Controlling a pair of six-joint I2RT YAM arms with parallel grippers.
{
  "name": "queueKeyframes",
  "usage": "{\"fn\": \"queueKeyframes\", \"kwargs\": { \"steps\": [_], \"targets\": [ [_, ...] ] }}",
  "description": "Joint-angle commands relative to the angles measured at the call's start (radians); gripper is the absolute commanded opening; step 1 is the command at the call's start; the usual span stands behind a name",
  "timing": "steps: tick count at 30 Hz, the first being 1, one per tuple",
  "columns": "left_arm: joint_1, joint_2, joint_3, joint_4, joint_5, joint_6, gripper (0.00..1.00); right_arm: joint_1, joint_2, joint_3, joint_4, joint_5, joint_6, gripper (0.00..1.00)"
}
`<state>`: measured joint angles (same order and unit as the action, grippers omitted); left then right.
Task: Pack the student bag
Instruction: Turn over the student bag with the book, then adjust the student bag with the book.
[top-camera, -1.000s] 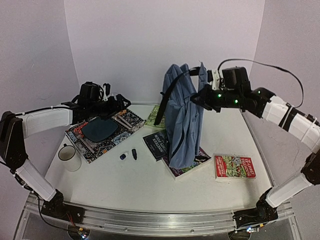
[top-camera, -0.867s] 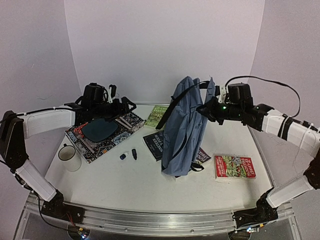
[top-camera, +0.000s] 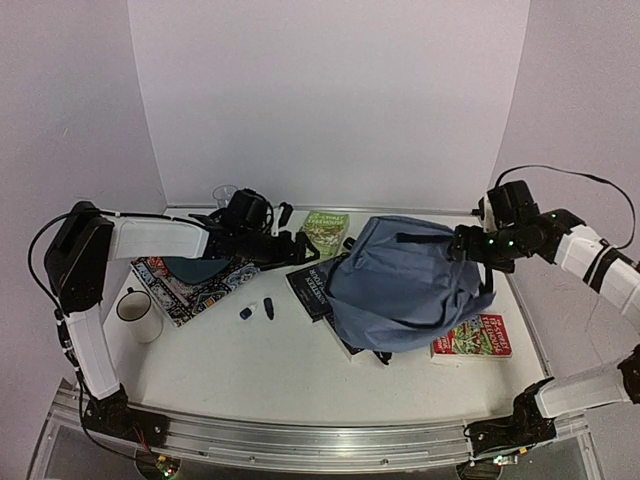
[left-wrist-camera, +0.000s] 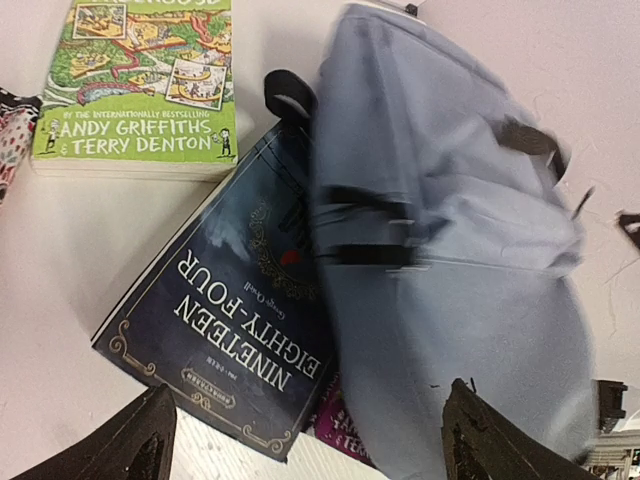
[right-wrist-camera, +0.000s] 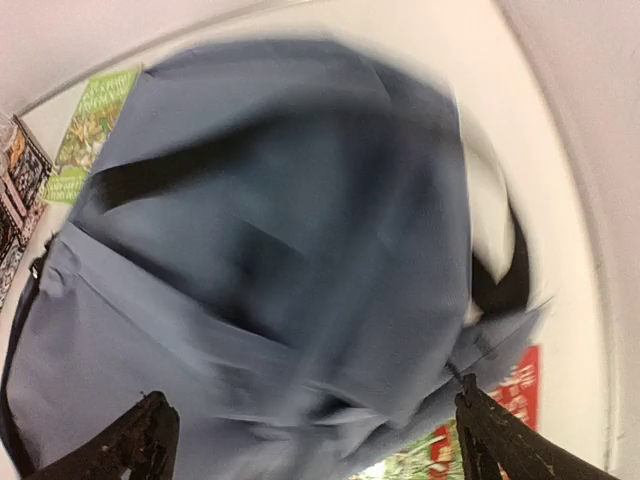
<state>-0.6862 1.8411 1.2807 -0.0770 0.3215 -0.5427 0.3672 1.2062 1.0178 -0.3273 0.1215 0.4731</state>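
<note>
Grey-blue fabric bag (top-camera: 405, 285) lies slumped on table (top-camera: 260, 370), centre-right, covering corner of dark book (left-wrist-camera: 230, 330) and edge of red book (top-camera: 475, 338). R gripper (right-wrist-camera: 320, 438) just above bag's far-right side, jaws wide apart, holding nothing. L gripper (left-wrist-camera: 310, 440) also spread, empty, hovering over dark book by bag's left edge. Zip not visible from here. Imo: wait till bag is settled, pin fabric w/ one arm, find zip w/ other, open mouth before touching books.
</note>
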Motion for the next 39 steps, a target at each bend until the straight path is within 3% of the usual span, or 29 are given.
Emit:
{"fn": "queueKeyframes", "kwargs": {
  "steps": [1, 6, 16, 27, 31, 36, 39],
  "targets": [
    [-0.008, 0.067, 0.091, -0.012, 0.026, 0.049, 0.93, 0.003, -0.030, 0.128, -0.112, 0.111, -0.136, 0.98],
    [-0.009, 0.143, 0.186, -0.031, 0.076, 0.079, 0.93, 0.004, 0.055, 0.142, -0.109, 0.082, -0.143, 0.98],
    [-0.044, 0.256, 0.335, -0.040, 0.201, 0.061, 0.94, -0.069, 0.209, 0.024, 0.071, -0.025, -0.089, 0.98],
    [-0.134, 0.386, 0.458, -0.050, 0.177, -0.064, 0.92, -0.240, 0.355, -0.126, 0.347, -0.375, 0.023, 0.98],
    [-0.165, 0.384, 0.453, -0.052, 0.118, -0.082, 0.72, -0.240, 0.404, -0.122, 0.448, -0.546, 0.010, 0.97],
    [-0.187, 0.309, 0.370, -0.052, -0.012, -0.097, 0.30, -0.239, 0.433, -0.057, 0.505, -0.699, -0.024, 0.91],
    [-0.195, 0.251, 0.304, -0.051, -0.095, -0.111, 0.17, -0.238, 0.441, -0.010, 0.507, -0.764, -0.056, 0.87]
  ]
}}
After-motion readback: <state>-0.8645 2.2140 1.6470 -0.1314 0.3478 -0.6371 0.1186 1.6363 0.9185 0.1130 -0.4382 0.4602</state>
